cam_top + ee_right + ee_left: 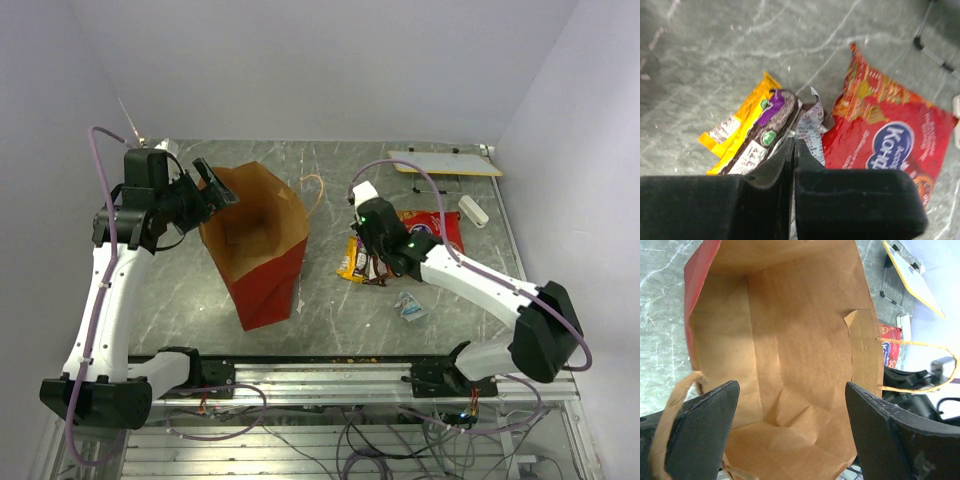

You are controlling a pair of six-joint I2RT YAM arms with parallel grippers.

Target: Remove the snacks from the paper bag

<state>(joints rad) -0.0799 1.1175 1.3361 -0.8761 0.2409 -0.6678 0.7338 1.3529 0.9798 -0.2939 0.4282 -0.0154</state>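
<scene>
The paper bag [262,270], red outside and brown inside, stands tilted with its mouth up at the table's left centre. My left gripper [212,190] is open at its left rim; in the left wrist view [791,387] it looks into the bag [790,330], where no packet shows. My right gripper [373,262] is shut just above the snacks on the table, with nothing visible between the jaws [794,142]. Below it lie a yellow-orange packet [732,137], a brown-and-purple packet [767,127], a silvery wrapper [810,127] and the big red packet [885,135], also in the top view [432,228].
Another little silvery wrapper [410,308] lies nearer the front. A flat white board [445,162] on a stand is at the back right, with a small white cylinder [472,210] beside it. The bag's tan loop handle [315,190] sticks out to the right.
</scene>
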